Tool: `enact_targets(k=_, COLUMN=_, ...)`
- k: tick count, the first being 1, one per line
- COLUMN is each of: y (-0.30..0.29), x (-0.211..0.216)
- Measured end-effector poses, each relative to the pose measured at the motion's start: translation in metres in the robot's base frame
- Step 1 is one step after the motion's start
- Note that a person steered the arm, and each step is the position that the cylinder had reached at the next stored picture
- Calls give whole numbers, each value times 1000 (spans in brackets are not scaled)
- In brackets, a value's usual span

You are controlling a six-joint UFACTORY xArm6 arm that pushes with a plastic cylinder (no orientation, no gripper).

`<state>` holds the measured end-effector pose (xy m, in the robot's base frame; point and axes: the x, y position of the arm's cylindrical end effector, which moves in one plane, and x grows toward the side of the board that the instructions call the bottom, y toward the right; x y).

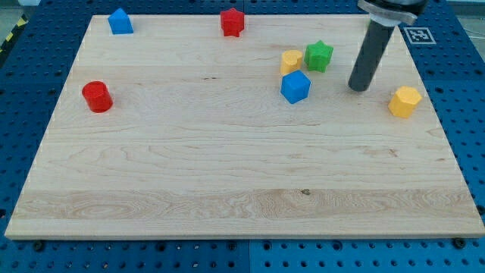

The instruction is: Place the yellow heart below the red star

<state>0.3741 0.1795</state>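
- My tip point(359, 88) stands on the board point(227, 189) toward the view's right, apart from every block, with the green star point(319, 56) to its left and the yellow hexagon point(405, 101) to its right.
- There is no hand to spread or pinch: the arm ends in a bare rod, touching nothing.
- The yellow heart point(291, 61) sits just left of the green star and just above the blue cube point(295, 86), the three bunched together right of centre.
- The red star point(232, 22) lies near the board's top edge, left of the heart; the spot below it is bare wood.
- The step in hand looks like the approach, and the heart seems not yet pushed.
- To do it well, the tip probably needs to come round to the heart's right side, between it and the green star, then push leftward.
- That gap is narrow, so a careless entry could knock the green star or drag the cube along.
- A steady push through the heart's middle should keep it from spinning off line; stopping short of the red star avoids nudging it.
- A red cylinder point(97, 97) at the left and a blue block point(120, 21) at the top left stand well clear.
- The rod's upper end joins a grey mount at the view's top, and the arm beyond that is unseen.
- The heart's lobes are hard to make out at this size; the blue block's exact shape is also unclear.
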Motion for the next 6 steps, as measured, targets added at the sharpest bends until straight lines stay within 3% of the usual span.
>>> enact_targets(k=6, y=-74, x=-24)
